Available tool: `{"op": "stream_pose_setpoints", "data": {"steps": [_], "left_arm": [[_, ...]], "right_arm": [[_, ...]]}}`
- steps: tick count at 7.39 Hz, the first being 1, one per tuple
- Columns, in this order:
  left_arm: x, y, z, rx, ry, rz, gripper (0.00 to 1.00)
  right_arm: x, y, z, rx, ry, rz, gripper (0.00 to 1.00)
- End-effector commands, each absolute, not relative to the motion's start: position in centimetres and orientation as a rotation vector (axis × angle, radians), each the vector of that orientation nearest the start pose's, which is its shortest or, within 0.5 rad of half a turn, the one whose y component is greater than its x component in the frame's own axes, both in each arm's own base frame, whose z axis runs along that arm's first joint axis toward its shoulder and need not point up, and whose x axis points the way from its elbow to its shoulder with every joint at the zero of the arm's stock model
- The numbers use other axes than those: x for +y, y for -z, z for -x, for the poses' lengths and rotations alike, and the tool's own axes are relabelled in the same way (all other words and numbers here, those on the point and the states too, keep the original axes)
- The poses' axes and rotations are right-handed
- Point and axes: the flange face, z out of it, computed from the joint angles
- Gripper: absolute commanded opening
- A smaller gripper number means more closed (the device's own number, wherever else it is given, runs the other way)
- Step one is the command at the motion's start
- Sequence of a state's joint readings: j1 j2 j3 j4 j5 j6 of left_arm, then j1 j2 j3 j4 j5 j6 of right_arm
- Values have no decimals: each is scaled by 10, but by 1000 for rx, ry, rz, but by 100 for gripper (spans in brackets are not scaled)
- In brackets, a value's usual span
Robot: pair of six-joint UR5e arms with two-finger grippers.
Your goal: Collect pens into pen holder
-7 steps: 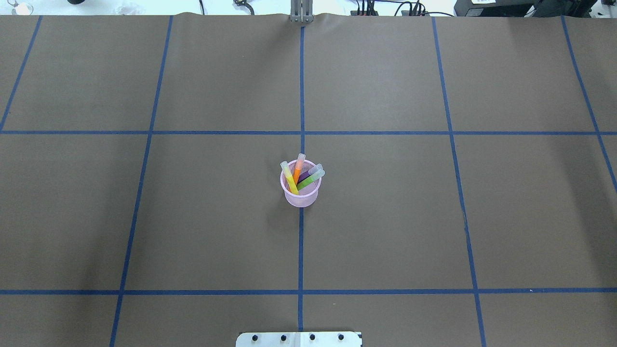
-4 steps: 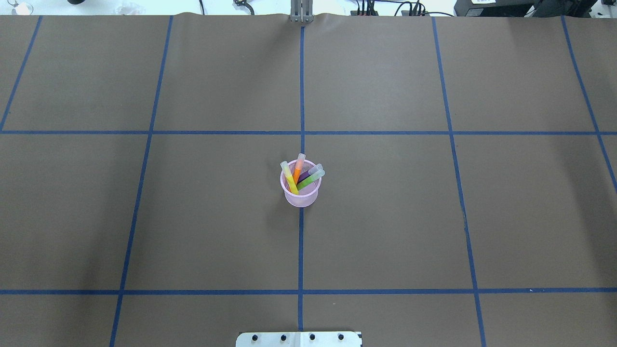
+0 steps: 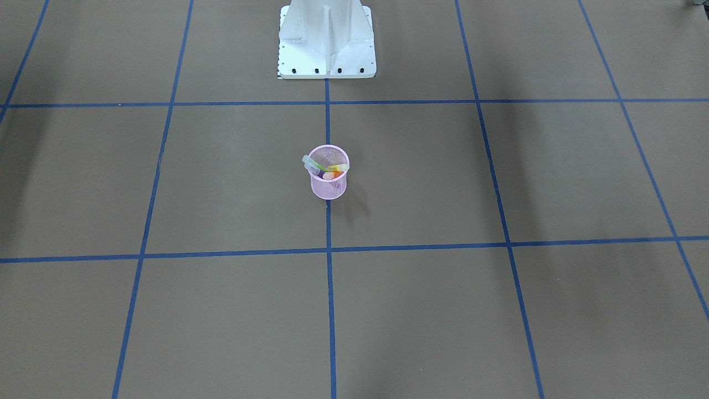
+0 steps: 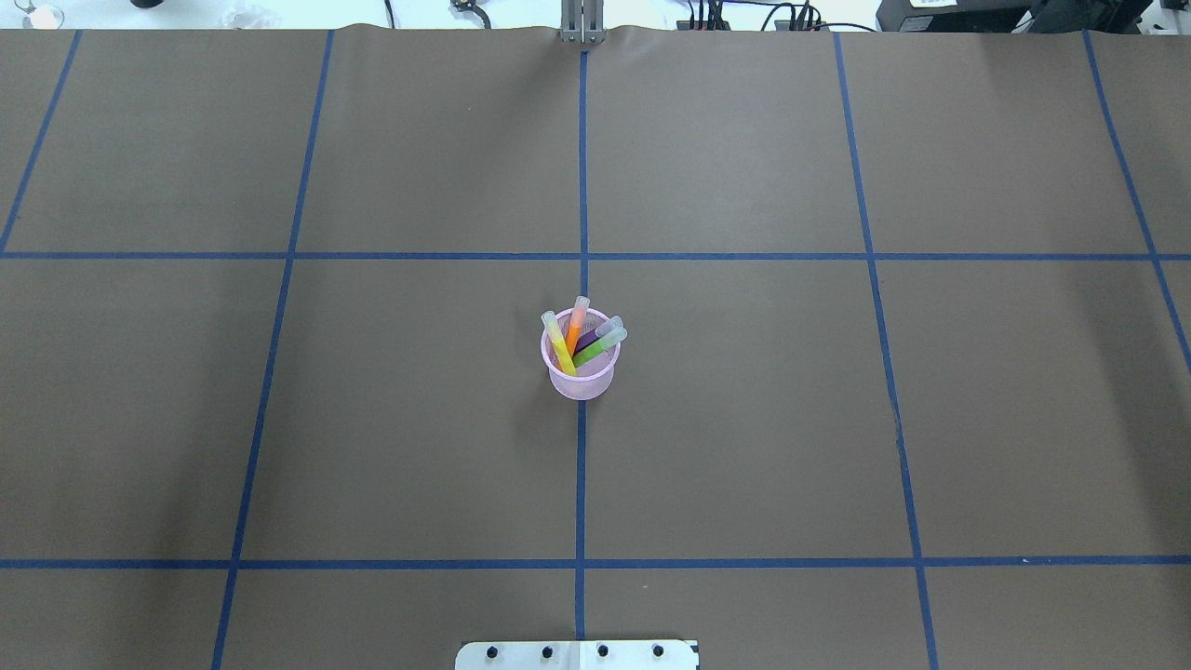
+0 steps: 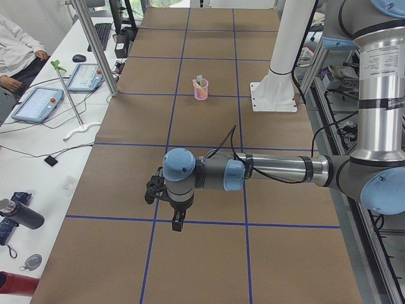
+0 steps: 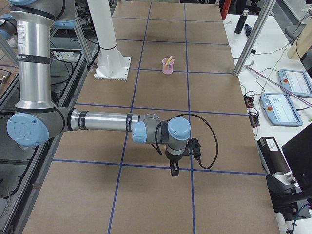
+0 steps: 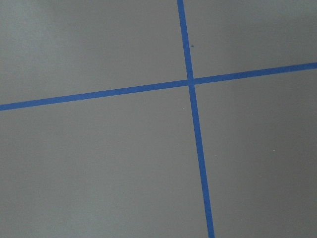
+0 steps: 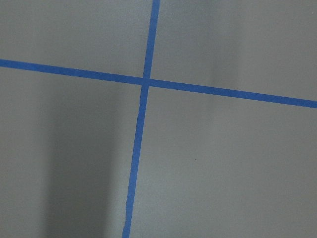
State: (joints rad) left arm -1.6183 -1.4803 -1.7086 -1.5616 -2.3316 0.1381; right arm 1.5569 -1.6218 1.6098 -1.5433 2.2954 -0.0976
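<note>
The holder stood upright on the tabletop, on the centre tape line in the middle row of the grid. Four pens stood in it, pale ends up and leaning on the rim: yellow pen, orange pen, purple pen and green pen. The green and purple pens lay side by side and reached out over the rim.

Brown paper covered the tabletop, and blue tape marked it in squares. The white robot pedestal stood on the same centre line, near the holder but apart from it.

Both arms were held low over the tabletop ends, well apart from the holder. The left fingers pointed down over a tape line; the right fingers did the same at the opposite end. Only the side views showed them, so I cannot tell how far either pair was spread. Each wrist camera showed only a tape crossing on the paper.

A white side bench flanked the tabletop. It carried two touch-screen pendants, a keyboard and a dark bottle; a person's sleeve rested at its edge.

The left arm's upper link bore a printed label; its text was too small to read.
</note>
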Motion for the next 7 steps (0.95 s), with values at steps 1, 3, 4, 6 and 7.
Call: {"op": "stream_pose_setpoints", "data": {"steps": [1,3,4,6,7], "left_arm": [[-452,-635,86,754,-101,-107,100],[-452,-635,86,754,-101,-107,100],[-452,-637,86,755,-100,-104,100],[-452,-638,86,755,-98,-101,100],[-452,-639,86,755,-98,-100,100]], "right_arm": [[-473,-662,-60,-731,108,-46,99],[-472,-663,-60,-731,106,-43,99],[-473,-662,-60,-731,103,-45,99],[-472,-663,-60,-734,101,-43,99],[-472,-663,-59,-734,104,-43,99]]}}
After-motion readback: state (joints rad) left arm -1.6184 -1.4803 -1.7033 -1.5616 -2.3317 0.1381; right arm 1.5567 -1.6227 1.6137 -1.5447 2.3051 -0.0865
